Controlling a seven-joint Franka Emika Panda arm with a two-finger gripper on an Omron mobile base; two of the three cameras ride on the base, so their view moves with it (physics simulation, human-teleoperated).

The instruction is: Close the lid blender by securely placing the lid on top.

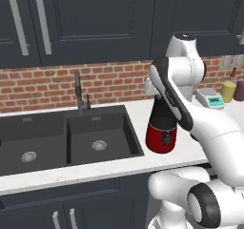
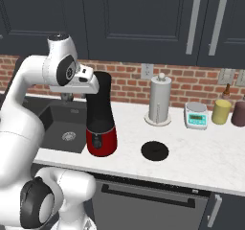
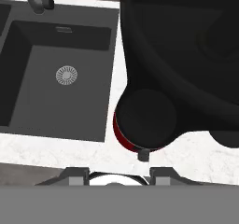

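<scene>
Currently hand point(image 2: 95, 87) open, empty beside blender point(image 2: 101, 123); lid point(image 2: 154, 150) on desk point(image 2: 201, 152) looks light, rigid — pinch raised centre.

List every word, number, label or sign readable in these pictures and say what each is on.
No text can be read anywhere.
Kitchen scale: it has a teal display, too small and blurred to give any digits.
Blender: the dark control panel on its red base shows no legible marks.
Bottles at the far right: no readable labels.
</scene>
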